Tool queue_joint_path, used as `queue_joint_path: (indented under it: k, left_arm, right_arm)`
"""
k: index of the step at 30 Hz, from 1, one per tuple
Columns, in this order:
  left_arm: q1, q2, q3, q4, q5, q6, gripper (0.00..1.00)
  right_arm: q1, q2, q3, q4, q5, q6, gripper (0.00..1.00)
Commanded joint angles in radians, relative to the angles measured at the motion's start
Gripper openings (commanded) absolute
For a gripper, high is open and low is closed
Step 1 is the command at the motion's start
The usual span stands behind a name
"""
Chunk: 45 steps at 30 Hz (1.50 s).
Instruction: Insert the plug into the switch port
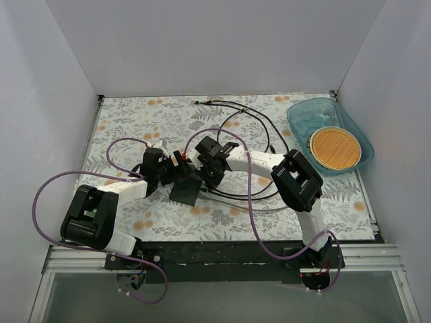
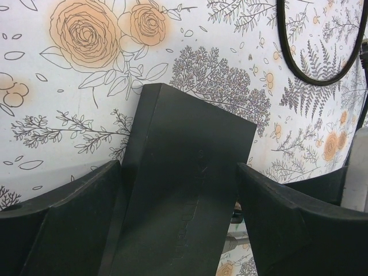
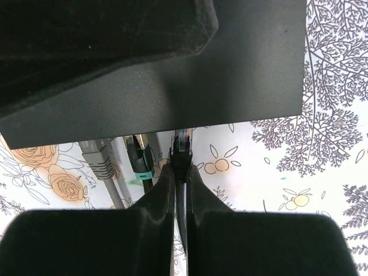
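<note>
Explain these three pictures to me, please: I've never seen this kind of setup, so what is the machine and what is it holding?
Two white robot arms sit at the table's near edge. The overhead picture shows both; the other two come from cameras on each wrist. The left pincer grips the flat black rectangular switch box above the floral tablecloth. The right pincer pinches a thin black cable plug at the box's edge; whether it is fully inserted, I cannot tell. A grey plug and a teal-tipped one sit beside it. Far right lies a clear blue plastic tray holding a round woven mat.

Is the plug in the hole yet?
Cannot tell: the plug, pinched by the right gripper, meets the switch edge.
</note>
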Motion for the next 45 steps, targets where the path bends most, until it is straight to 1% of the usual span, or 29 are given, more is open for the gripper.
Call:
queue_joint_path:
  k: [1,9,16,22,35,40,45]
  left_arm:
    - [-0.016,-0.036,-0.023,0.013,0.12,-0.017,0.77]
    - [-0.015,-0.026,-0.028,0.031,0.139,-0.014,0.75]
    - [-0.016,-0.025,-0.016,0.037,0.149,-0.014,0.74]
    - [-0.016,-0.023,-0.003,0.039,0.165,-0.004,0.73]
    - [-0.019,-0.02,0.001,0.052,0.205,0.005,0.74]
    - [-0.019,-0.017,0.003,0.06,0.217,0.008,0.74]
    - [-0.026,-0.005,0.004,0.071,0.234,0.019,0.74]
  right_arm:
    - [0.023,0.006,0.051,0.084,-0.071,0.022,0.01]
    - [0.023,-0.015,0.048,0.087,-0.062,0.0,0.01]
    - [0.023,0.008,0.071,0.049,-0.072,-0.016,0.01]
    - [0.023,0.029,0.121,0.014,-0.068,-0.032,0.01]
    - [0.023,0.054,0.209,-0.002,-0.062,-0.049,0.01]
    - [0.025,0.041,0.174,0.046,-0.077,-0.04,0.01]
    - [0.025,-0.003,0.078,0.167,-0.085,-0.02,0.01]
